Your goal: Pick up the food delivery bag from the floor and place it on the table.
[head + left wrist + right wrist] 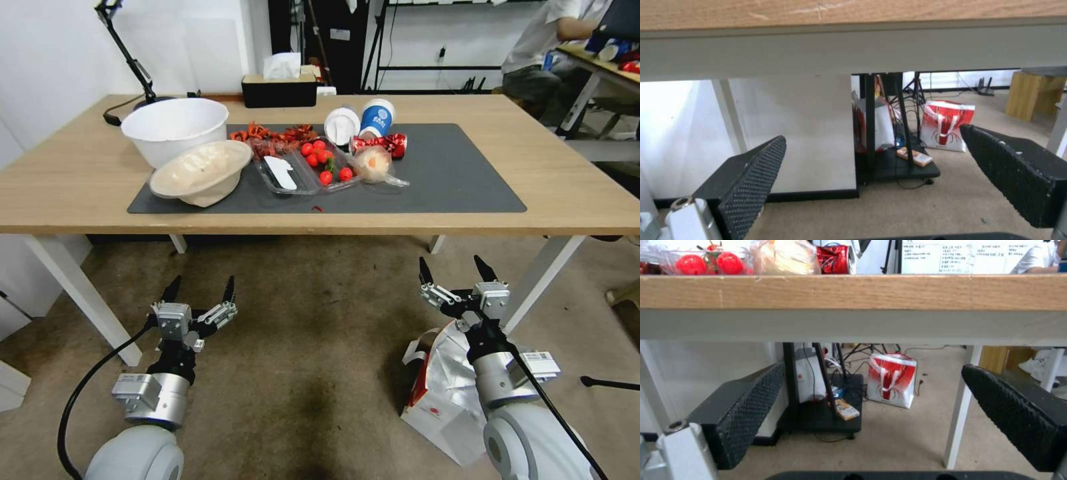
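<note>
Holding both hands low before tabletop (80, 180): my left hand (199, 291) spread, empty; my right hand (457, 270) spread above food delivery bag (443, 400) on floor, small red logo unreadable. Blue cup (377, 117) lettering too blurred.

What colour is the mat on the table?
Dark grey mat on the light-wood table, clearest in the head view.

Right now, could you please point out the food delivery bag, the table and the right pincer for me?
food delivery bag (445, 393): head view, on its crinkled white side.
table (80, 175): head view, on bare wood left of the mat.
right pincer (455, 268): head view, midway between its open fingertips.
</note>
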You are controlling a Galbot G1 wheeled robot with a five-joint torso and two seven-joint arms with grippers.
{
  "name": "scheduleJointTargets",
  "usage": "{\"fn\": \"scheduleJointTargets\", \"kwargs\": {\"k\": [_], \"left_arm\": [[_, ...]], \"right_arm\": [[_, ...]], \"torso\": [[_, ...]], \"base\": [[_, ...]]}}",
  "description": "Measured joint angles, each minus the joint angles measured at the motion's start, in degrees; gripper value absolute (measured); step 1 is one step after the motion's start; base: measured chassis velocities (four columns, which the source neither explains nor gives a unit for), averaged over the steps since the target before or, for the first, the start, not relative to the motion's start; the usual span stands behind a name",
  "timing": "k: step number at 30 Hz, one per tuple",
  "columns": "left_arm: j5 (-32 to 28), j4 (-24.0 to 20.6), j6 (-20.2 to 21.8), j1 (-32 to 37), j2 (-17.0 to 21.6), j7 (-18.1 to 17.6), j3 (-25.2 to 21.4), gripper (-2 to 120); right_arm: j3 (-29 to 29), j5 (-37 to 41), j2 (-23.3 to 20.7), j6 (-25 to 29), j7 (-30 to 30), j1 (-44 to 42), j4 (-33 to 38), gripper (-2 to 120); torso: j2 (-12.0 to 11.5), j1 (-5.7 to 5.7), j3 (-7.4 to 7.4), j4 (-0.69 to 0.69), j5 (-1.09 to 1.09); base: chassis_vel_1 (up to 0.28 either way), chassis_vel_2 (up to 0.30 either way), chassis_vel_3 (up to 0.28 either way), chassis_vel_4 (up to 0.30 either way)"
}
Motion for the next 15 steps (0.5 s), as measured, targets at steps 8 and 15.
{"fn": "scheduleJointTargets", "kwargs": {"k": [8,15], "left_arm": [[0.01,0.13,-0.19,0.03,-0.31,-0.13,0.01,98],[-0.05,0.38,-0.31,-0.34,-0.16,-0.21,-0.2,98]], "right_arm": [[0.07,0.02,0.21,0.23,-0.09,-0.08,-0.02,100],[0.3,0.02,0.72,0.37,-0.09,-0.24,0.24,100]], "torso": [[-1.7,-0.61,-1.1,0.0,0.0],[-3.49,-1.27,-2.21,0.0,0.0]], "base": [[0.0,0.0,0.0,0.0],[0.0,0.0,0.0,0.0]]}}
